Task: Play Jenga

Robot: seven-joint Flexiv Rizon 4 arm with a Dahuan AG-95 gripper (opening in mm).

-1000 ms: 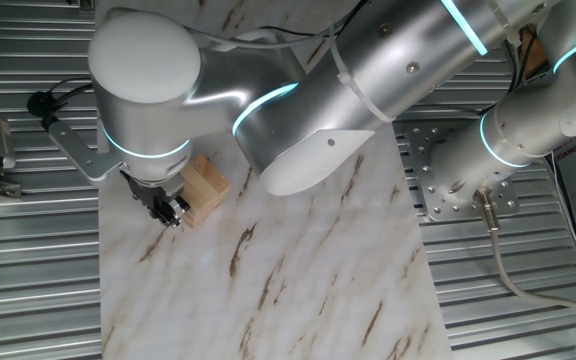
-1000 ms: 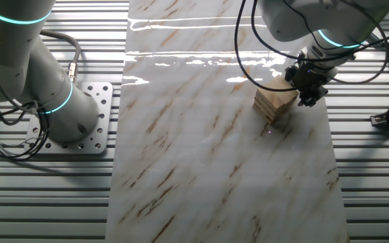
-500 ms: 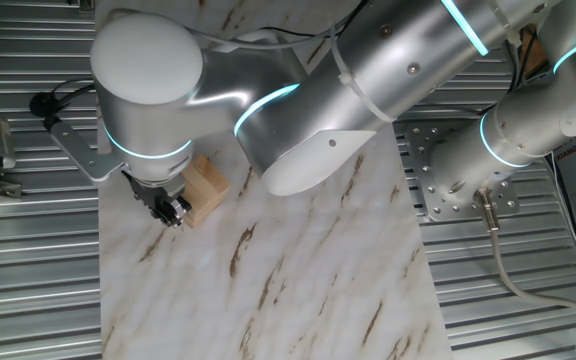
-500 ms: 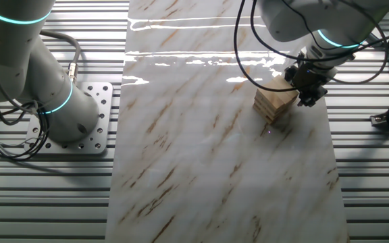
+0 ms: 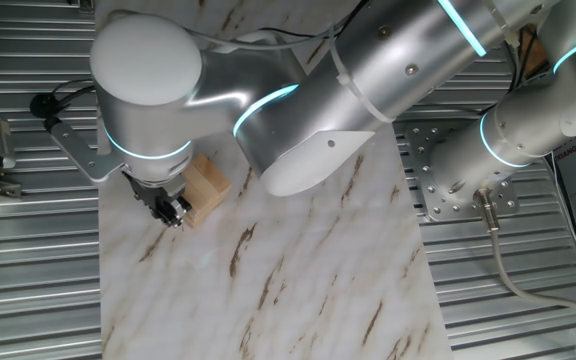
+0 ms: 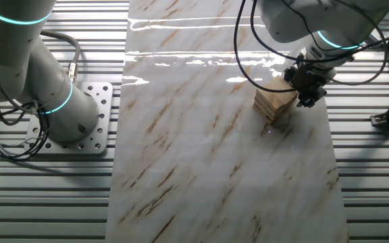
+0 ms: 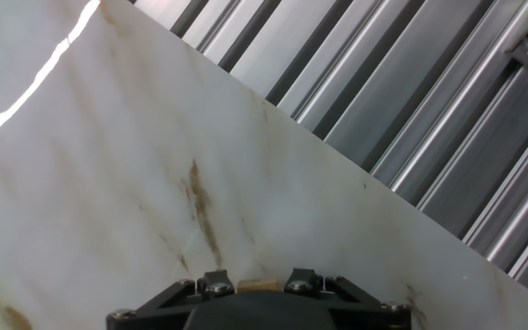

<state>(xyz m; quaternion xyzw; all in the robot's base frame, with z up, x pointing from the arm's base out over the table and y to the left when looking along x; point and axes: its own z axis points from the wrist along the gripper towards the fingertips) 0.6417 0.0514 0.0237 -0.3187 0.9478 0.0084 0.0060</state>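
While nothing has shifted, gripper [image 6: 308, 91] stays beside Jenga [image 6: 275, 102].

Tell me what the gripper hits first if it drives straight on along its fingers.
Most likely the white marble-patterned tabletop: the hand view shows only that surface ahead of the gripper. The light-tan wooden Jenga stack sits beside it; depth is unclear.
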